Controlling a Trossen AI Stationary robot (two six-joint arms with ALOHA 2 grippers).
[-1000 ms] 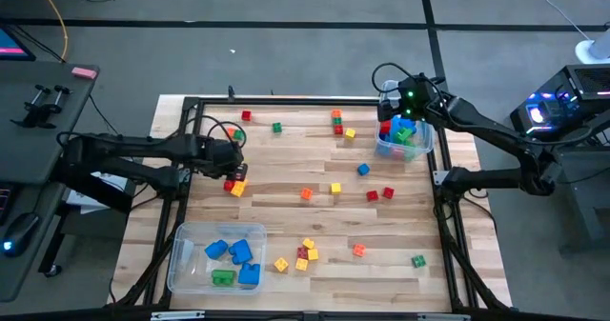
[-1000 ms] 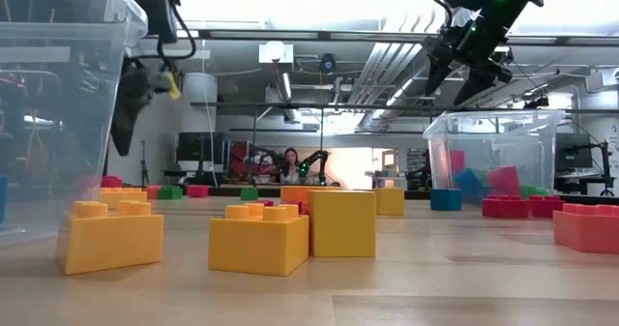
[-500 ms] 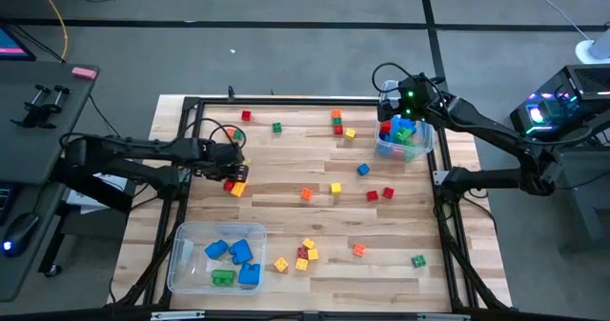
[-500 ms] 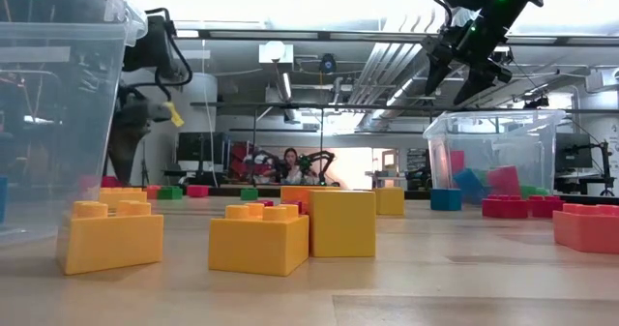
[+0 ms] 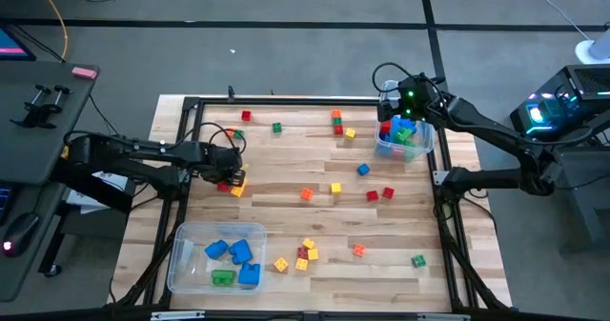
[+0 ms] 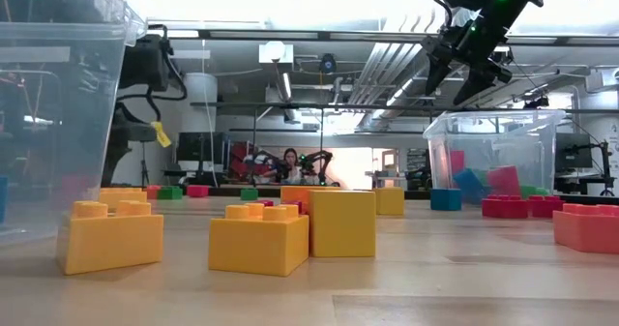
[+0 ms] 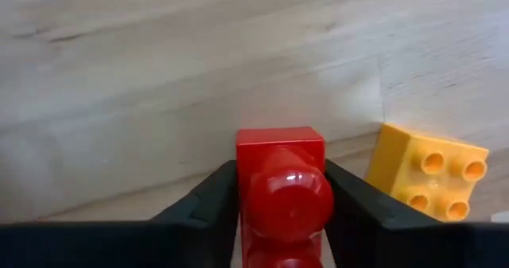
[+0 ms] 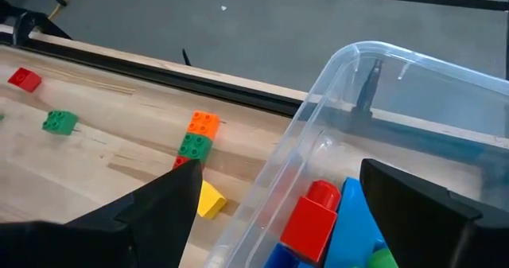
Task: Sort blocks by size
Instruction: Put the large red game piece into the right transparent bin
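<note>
Visibly, two clear bins (image 5: 187, 233).

Left pincer (image 7: 282, 192) low at the table, fingers clamped, right pincer (image 5: 393, 112) raised, fingers spread

- Clear plastic bin (image 8: 350, 85) holds a red brick (image 8: 306, 220) beside blue bricks (image 8: 350, 228)
- Orange block (image 8: 203, 122) touches green block (image 8: 193, 145) on wooden table (image 8: 87, 165)
</note>
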